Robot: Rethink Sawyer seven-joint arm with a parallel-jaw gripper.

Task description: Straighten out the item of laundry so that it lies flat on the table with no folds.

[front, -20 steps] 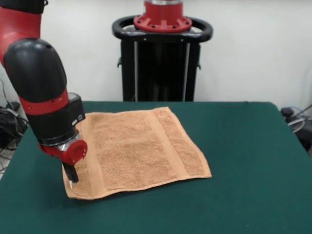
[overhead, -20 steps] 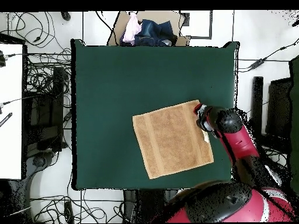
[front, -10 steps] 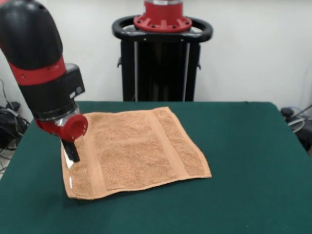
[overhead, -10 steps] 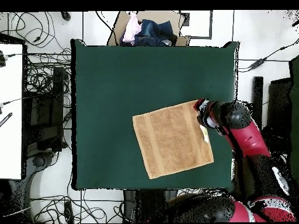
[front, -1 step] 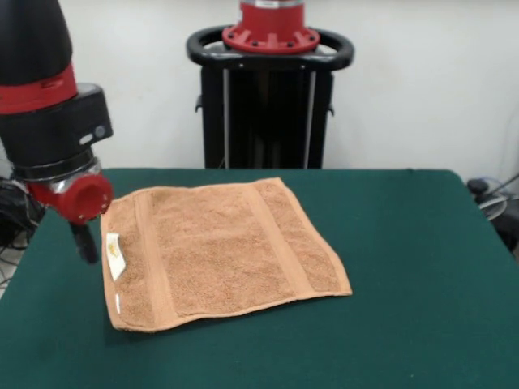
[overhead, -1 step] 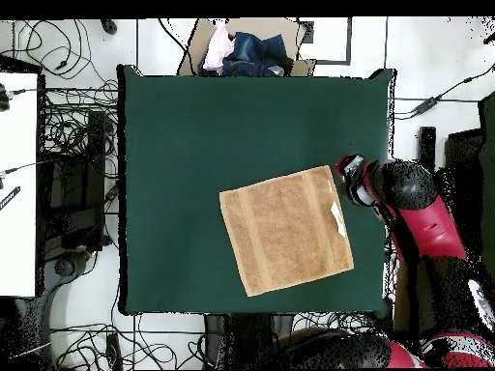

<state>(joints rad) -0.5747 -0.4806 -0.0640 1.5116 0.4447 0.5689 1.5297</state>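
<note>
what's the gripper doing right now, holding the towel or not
Gripper: holding nothing, clear of the towel beside its label edge; open or shut cannot be told.

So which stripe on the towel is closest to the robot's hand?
The woven band beside the white label, along the towel edge nearest the gripper. The other band lies across the towel, farther away.

Red and black robot arm (front, -1 step: 45, 105) enters front view from upper left, black link above, red band, black wrist block, red round collar at bottom. Dark narrow gripper (front, -1 step: 83, 243) points down below collar, raised, holding nothing. Finger spacing too small to read. Overhead view: arm (overhead, -1 step: 425, 227) reaches up right side, gripper end (overhead, -1 step: 350, 174) leading.
</note>
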